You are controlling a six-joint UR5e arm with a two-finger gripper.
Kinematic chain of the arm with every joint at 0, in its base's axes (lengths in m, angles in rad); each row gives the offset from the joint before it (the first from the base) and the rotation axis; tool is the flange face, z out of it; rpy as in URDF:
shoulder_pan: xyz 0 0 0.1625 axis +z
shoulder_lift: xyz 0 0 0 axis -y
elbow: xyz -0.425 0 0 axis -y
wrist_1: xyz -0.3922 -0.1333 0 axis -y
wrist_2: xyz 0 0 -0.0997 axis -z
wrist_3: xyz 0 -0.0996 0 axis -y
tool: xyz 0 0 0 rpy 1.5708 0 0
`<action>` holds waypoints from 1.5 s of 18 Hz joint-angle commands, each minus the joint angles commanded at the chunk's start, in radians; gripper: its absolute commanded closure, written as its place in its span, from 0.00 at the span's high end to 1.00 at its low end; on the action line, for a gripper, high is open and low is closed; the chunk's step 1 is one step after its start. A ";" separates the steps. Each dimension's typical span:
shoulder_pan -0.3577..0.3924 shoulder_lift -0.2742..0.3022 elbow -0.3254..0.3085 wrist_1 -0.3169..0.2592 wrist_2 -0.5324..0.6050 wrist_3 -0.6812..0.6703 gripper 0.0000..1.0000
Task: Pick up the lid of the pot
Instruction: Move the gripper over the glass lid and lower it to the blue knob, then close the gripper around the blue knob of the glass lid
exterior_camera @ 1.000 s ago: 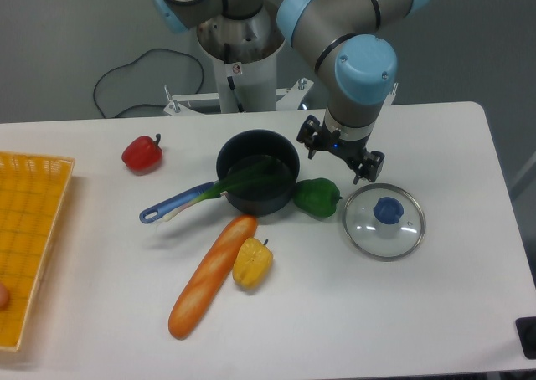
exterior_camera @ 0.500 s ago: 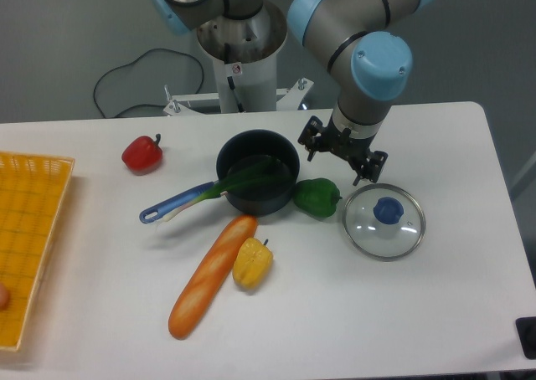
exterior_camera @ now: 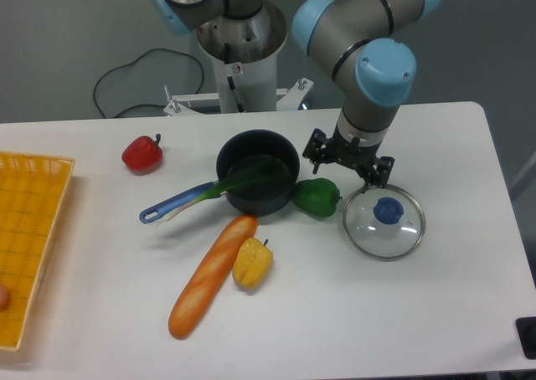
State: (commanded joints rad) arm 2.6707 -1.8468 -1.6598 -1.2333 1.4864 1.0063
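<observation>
Fingers spread wide, the grey two-finger gripper (exterior_camera: 348,169) hovers farther right of the round black metal pot (exterior_camera: 258,202) than before; the clear, round, blue-knobbed lid (exterior_camera: 368,236) lies right of the pot, nearer the camera than the gripper.

It is nice and bright on the white table (exterior_camera: 377,313), with soft, light shadows. The top of the frame looks greyer. Most edges look clear, not blurry.

A pepper (exterior_camera: 316,198) lies between the pot (exterior_camera: 261,203) and the lid (exterior_camera: 375,239), bread (exterior_camera: 209,279) before the pot.
</observation>
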 joint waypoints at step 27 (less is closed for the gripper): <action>0.041 -0.103 0.000 0.058 0.078 0.262 1.00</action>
State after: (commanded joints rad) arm 2.7120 -1.9496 -1.6598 -1.1751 1.5647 1.2686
